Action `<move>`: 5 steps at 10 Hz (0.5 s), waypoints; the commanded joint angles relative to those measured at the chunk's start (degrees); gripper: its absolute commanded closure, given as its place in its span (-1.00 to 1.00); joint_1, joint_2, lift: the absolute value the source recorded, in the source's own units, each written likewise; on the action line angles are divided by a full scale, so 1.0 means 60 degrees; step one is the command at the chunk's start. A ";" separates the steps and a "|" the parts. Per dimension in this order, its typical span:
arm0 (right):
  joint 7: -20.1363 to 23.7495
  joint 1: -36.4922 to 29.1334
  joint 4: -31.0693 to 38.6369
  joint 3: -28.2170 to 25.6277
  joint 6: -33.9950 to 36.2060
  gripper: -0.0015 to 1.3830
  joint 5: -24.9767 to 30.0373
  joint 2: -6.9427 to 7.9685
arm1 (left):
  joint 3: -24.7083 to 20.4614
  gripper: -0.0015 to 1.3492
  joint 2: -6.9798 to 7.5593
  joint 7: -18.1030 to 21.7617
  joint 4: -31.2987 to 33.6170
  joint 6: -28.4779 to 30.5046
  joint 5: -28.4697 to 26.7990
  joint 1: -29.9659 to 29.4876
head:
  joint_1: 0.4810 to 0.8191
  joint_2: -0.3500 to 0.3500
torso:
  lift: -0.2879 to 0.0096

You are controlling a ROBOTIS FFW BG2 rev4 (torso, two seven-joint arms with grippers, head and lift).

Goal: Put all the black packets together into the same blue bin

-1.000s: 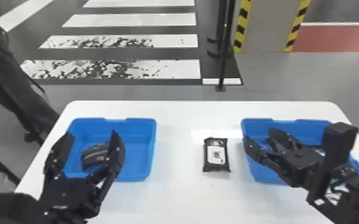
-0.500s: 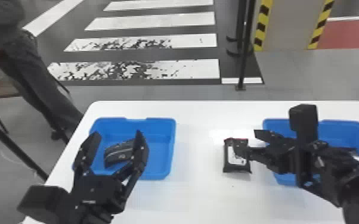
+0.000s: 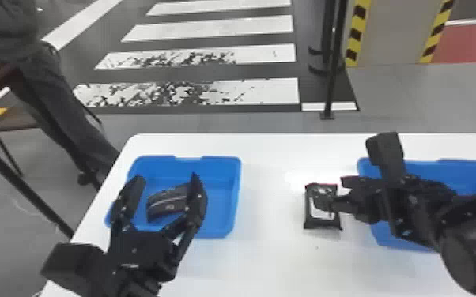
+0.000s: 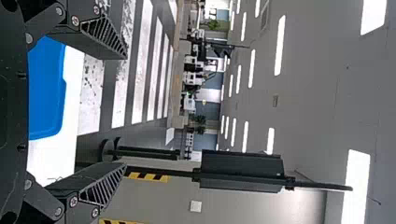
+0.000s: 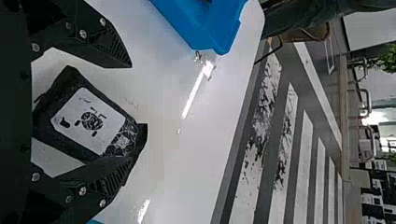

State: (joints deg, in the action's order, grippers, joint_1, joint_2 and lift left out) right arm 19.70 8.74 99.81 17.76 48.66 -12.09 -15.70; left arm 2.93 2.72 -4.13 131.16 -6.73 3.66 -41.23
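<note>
The right gripper (image 5: 130,113) has swung over the loose packet (image 5: 88,121), part open around it, so a grab may be next. Another packet (image 3: 168,203) sits in the nine o'clock blue bin (image 3: 219,223), near the open left gripper (image 3: 168,177). Past the white table (image 3: 265,256), floor stripes (image 3: 265,91) lie toward twelve.

In the left wrist view, I have my left gripper (image 3: 167,177) with its fingers spread wide. Past them I see part of a blue bin (image 4: 45,93) on the white table (image 4: 50,156), then crosswalk stripes (image 4: 120,105), a black stand (image 4: 240,172) and ceiling lights (image 4: 280,44).
</note>
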 commanded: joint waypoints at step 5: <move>0.0364 0.1497 -0.2398 0.0982 -0.0400 -0.55 -0.0594 -0.0034 | 0.0083 -0.66 0.0015 0.0000 -0.0099 -0.0004 0.0057 0.0099 | 0.27 0.45 | 0.20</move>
State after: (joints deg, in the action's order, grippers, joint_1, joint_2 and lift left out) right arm 21.91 17.41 85.76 23.16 45.49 -15.86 -15.91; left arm 3.40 2.81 -4.13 130.62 -6.75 3.91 -40.60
